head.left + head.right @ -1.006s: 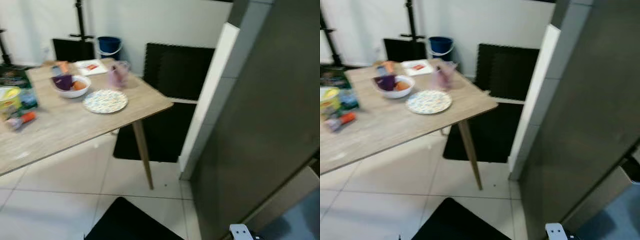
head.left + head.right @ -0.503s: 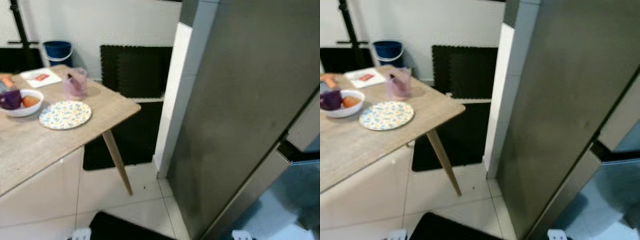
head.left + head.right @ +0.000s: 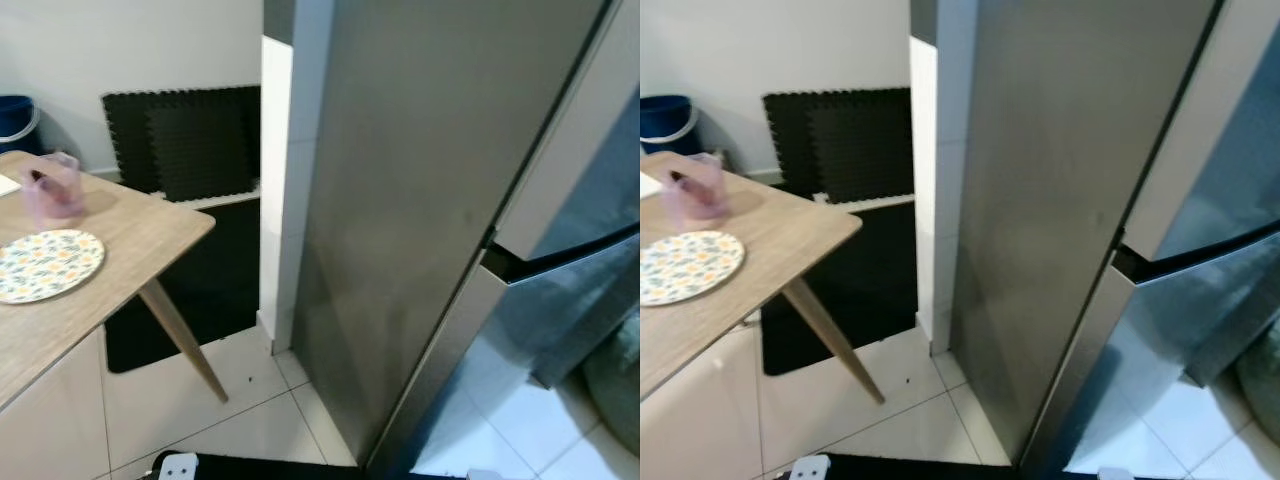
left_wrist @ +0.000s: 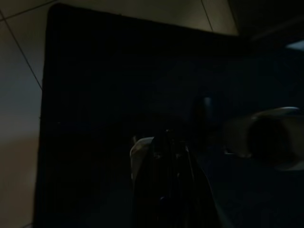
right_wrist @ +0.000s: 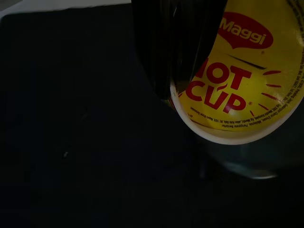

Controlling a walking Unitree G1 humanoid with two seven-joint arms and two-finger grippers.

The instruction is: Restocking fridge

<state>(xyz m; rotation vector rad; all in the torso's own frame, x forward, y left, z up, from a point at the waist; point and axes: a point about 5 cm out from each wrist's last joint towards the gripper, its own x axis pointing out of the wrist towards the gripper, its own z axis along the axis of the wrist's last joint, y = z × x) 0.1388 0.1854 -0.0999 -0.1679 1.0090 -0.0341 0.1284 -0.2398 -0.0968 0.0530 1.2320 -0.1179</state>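
Observation:
A tall grey steel fridge (image 3: 420,200) stands straight ahead and to the right, with a dark seam (image 3: 560,250) between its upper and lower doors. In the right wrist view my right gripper (image 5: 175,92) is shut on a yellow Maggi Hot Cup noodle cup (image 5: 237,80); one black finger (image 5: 175,42) lies across its side. It hangs low over a black floor mat. The left wrist view is dark: my left gripper (image 4: 166,142) hangs idle over the same mat, its fingers pressed together with nothing between them.
A wooden table (image 3: 120,250) juts in from the left, carrying a patterned plate (image 3: 45,265) and a pink cup (image 3: 55,190). A white pillar (image 3: 285,180) stands beside the fridge. Black foam mats (image 3: 185,135) lean on the wall. A black mat (image 3: 280,465) lies at my feet.
The whole view has swung to the right, so the camera turned: the table slid off to the left and the fridge now stands in the middle. The noodle cup has moved along with my right gripper.

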